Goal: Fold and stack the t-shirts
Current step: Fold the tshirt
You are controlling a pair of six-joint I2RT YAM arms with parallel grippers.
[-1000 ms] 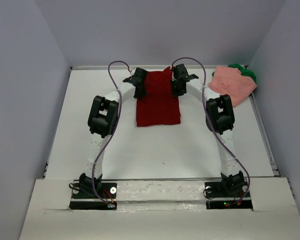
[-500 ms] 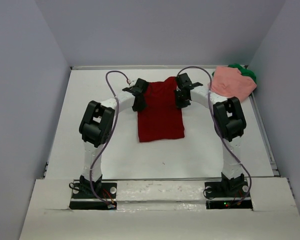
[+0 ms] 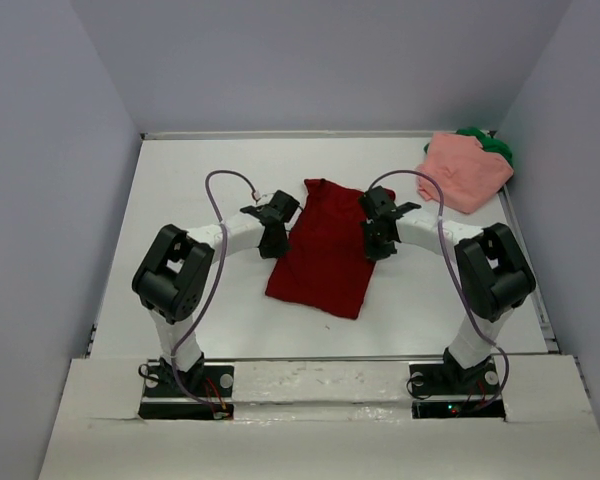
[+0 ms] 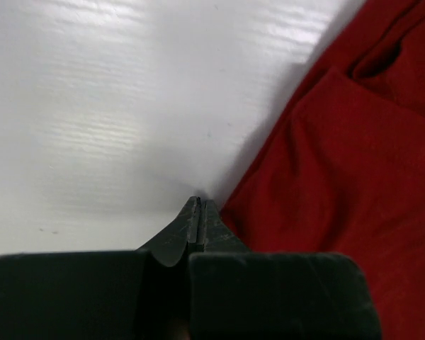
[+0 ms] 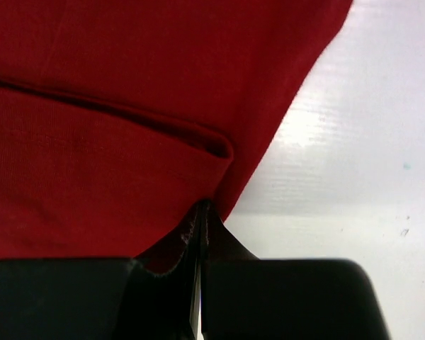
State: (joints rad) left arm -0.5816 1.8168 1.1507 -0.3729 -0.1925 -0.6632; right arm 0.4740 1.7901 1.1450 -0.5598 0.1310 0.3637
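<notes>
- We find the dark red t-shirt (image 3: 322, 250) nearer to the arm bases than a second ago. It then lay square at the far middle of the table (image 3: 180, 190). It now lies at mid-table, and its near end is skewed toward the left.
- Both arms have drawn back toward the near edge, and the cloth has come with them.
- The left gripper (image 3: 273, 246) has its fingers pressed together at the shirt's left edge. In the left wrist view the tips meet the hem, and we judge a thin pinch of cloth is held there.
- The right gripper (image 3: 378, 248) has its fingers likewise pressed together. The right wrist view shows them clamped on the doubled right edge of the dark red t-shirt.
- Our judgement is that the shirt is being dragged into position or smoothed. We see no finished fold, and stacking has not begun.
- We count three t-shirts. One is the dark red one in hand.
- The salmon pink t-shirt (image 3: 465, 172) lies bunched at the far right corner.
- The green t-shirt (image 3: 496, 146) is mostly hidden behind and beneath the pink one.
- We also count two arms, two grippers and one table.
</notes>
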